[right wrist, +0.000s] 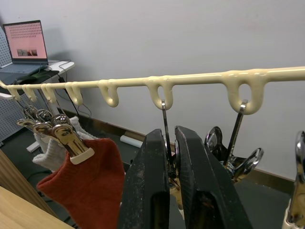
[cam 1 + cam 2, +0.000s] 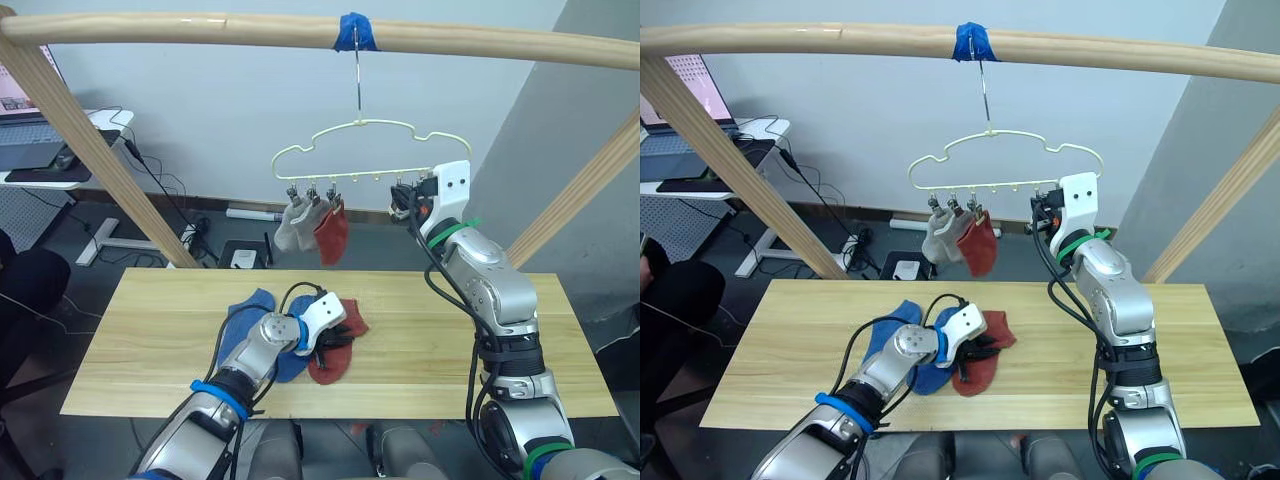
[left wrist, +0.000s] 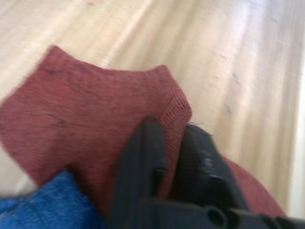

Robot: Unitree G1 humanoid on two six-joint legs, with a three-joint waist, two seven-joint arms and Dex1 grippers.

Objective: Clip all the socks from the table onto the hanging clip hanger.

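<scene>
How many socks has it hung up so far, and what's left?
Three socks hang from the hanger: two grey and one red. The left gripper is pinching the second red sock on the table. The right gripper is shut on a clip. Two blue socks remain.

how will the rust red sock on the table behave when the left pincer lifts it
The rust red knit sock, pinched at its cuff by the left pincer, will probably droop limp, as the hung rust red sock does. It looks light and may drag the blue sock beside it.
</scene>
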